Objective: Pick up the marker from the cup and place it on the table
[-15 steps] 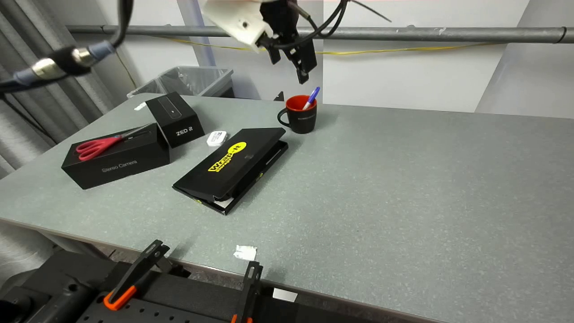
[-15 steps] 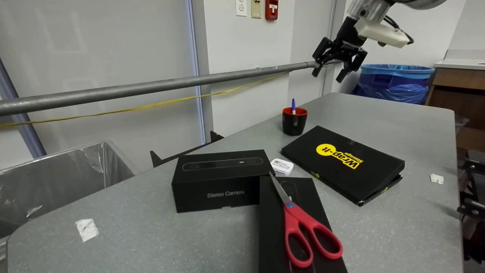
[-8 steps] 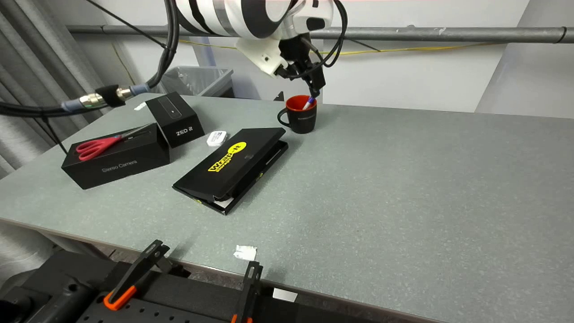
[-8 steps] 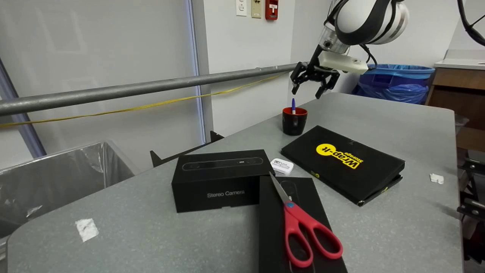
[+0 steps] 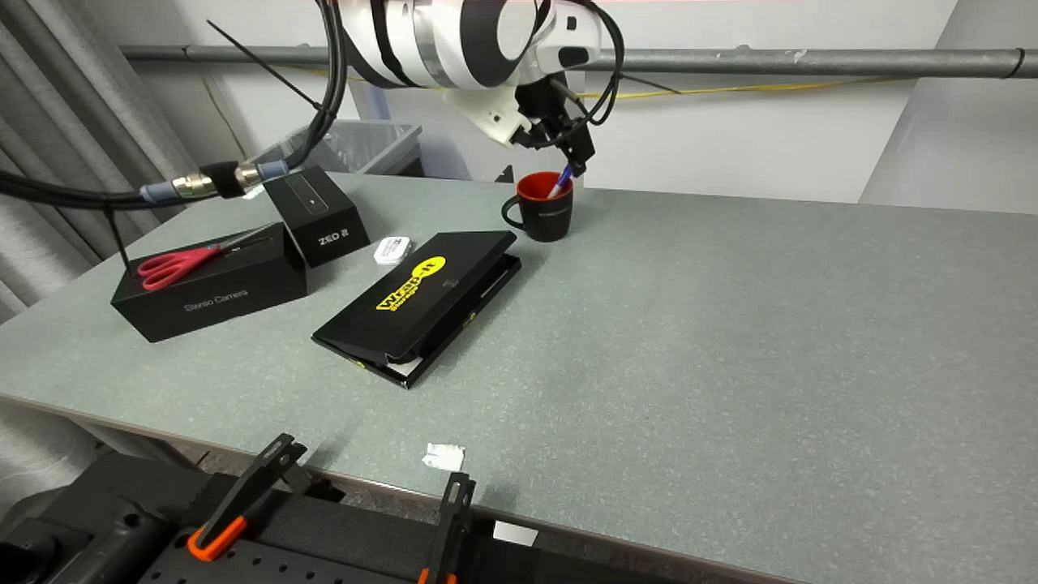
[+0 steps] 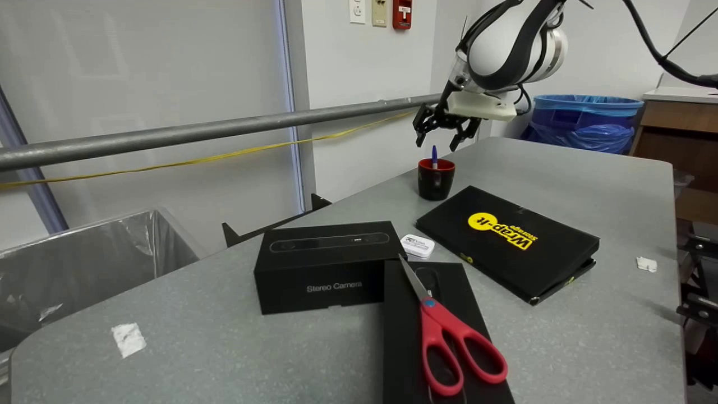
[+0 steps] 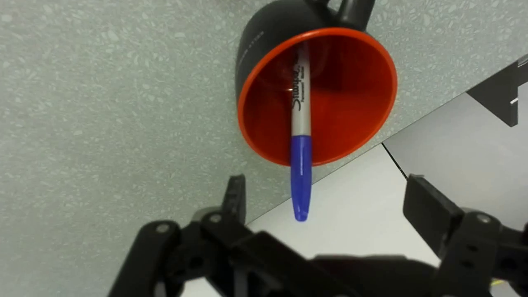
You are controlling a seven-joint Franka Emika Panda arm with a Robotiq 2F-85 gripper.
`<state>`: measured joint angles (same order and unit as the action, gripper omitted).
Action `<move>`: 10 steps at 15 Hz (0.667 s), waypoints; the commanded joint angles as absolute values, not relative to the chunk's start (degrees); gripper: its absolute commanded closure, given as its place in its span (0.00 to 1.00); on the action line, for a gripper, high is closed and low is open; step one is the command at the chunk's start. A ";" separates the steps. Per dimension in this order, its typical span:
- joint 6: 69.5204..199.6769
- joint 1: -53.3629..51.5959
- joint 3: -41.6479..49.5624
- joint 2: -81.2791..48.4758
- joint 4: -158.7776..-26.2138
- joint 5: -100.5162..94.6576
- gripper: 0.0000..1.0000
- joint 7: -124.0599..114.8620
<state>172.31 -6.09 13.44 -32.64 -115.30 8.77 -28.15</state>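
Gripper (image 6: 437, 143) spread, blue marker (image 6: 434, 156) in dark cup (image 6: 435, 184) below, scissors (image 6: 438, 318) on black box (image 6: 404, 342)

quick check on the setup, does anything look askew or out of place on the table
The Wrap-It box sits ajar, gaping along one side instead of closed flat. Scissors lie on a black box, an odd spot. The cup stands upright; nothing looks spilled.

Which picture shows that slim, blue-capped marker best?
The wrist view: the slim, grey, blue-capped marker looks large there, with "Sharpie" readable on its side. Both exterior views show it small and partly hidden, sticking out of the dark, round, red-lined mug, its print unreadable.
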 commanded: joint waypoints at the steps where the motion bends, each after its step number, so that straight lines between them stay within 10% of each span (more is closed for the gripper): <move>1: 173.11 -9.22 16.69 -36.73 -111.24 9.16 0.26 -30.13; 10: 172.19 -9.51 17.04 -38.08 -109.35 9.73 0.99 -29.61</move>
